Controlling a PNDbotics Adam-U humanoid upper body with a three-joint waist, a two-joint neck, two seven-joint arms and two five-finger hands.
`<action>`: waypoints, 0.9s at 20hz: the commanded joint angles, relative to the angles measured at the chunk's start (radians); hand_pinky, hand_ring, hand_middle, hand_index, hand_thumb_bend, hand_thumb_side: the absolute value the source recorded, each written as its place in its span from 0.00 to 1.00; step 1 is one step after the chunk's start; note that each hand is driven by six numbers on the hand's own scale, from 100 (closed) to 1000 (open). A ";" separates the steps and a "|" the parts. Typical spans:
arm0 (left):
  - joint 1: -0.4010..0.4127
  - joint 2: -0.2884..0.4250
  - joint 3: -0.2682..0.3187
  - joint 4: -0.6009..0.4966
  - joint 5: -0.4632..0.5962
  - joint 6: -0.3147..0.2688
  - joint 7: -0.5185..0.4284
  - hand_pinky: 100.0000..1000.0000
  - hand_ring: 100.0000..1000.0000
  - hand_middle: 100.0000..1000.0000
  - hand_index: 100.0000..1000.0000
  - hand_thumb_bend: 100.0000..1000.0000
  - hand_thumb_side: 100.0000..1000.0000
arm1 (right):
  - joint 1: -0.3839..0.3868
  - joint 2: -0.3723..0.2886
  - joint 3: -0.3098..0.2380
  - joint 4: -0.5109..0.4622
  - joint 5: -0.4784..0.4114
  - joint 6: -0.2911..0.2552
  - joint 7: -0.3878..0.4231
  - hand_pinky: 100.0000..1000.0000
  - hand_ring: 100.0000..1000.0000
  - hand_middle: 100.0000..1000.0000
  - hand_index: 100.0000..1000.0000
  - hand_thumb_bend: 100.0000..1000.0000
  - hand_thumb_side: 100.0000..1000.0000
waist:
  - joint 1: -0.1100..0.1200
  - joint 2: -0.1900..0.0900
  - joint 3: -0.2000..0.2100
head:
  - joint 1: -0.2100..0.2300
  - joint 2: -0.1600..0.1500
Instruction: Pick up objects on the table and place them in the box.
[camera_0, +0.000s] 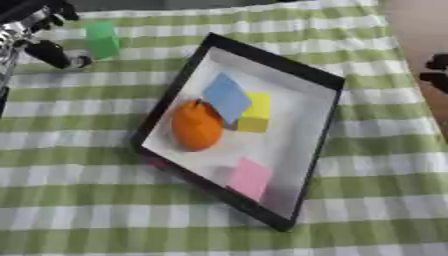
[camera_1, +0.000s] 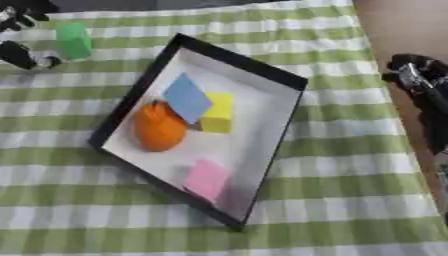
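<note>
While four things lie in the box (camera_0: 325, 114) — one orange (camera_0: 196, 126), one blue tile (camera_0: 227, 96), one yellow block (camera_0: 255, 113), one pink block (camera_0: 251, 177) — the left hand (camera_0: 44, 35), fingers spread, hovers beside one green block (camera_0: 102, 40); I cannot tell how the right hand (camera_1: 422, 80) holds its fingers.

The left hand (camera_0: 39, 37) is built of black finger segments joined by silver metal parts, with rounded black tips. The right hand (camera_1: 420, 80) is likewise black, glossy in places, and a silver-grey joint is seen among its dark links.

The box (camera_1: 280, 80) holds orange (camera_1: 159, 127), blue (camera_1: 186, 97), yellow (camera_1: 218, 114) and pink (camera_1: 207, 178) objects; a green block (camera_1: 73, 40) lies outside.
</note>
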 joint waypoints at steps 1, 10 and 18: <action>-0.028 0.043 0.014 -0.010 0.010 0.001 -0.009 0.86 0.84 0.81 0.83 0.45 0.00 | -0.011 -0.031 -0.004 -0.023 0.007 0.000 0.000 0.96 0.72 0.66 0.69 0.01 0.43 | -0.004 -0.003 0.002 | 0.001 -0.011; -0.043 0.037 0.014 -0.017 0.057 -0.005 0.006 0.87 0.86 0.82 0.85 0.57 0.04 | -0.013 -0.032 -0.002 -0.023 0.007 -0.001 0.002 0.95 0.72 0.66 0.69 0.01 0.43 | -0.007 0.002 -0.001 | 0.001 -0.019; -0.058 0.029 0.007 -0.028 0.074 -0.015 0.066 0.87 0.86 0.81 0.88 0.63 0.13 | -0.017 -0.033 -0.001 -0.023 0.010 -0.001 0.004 0.95 0.72 0.66 0.69 0.01 0.43 | -0.004 0.011 -0.001 | 0.007 -0.028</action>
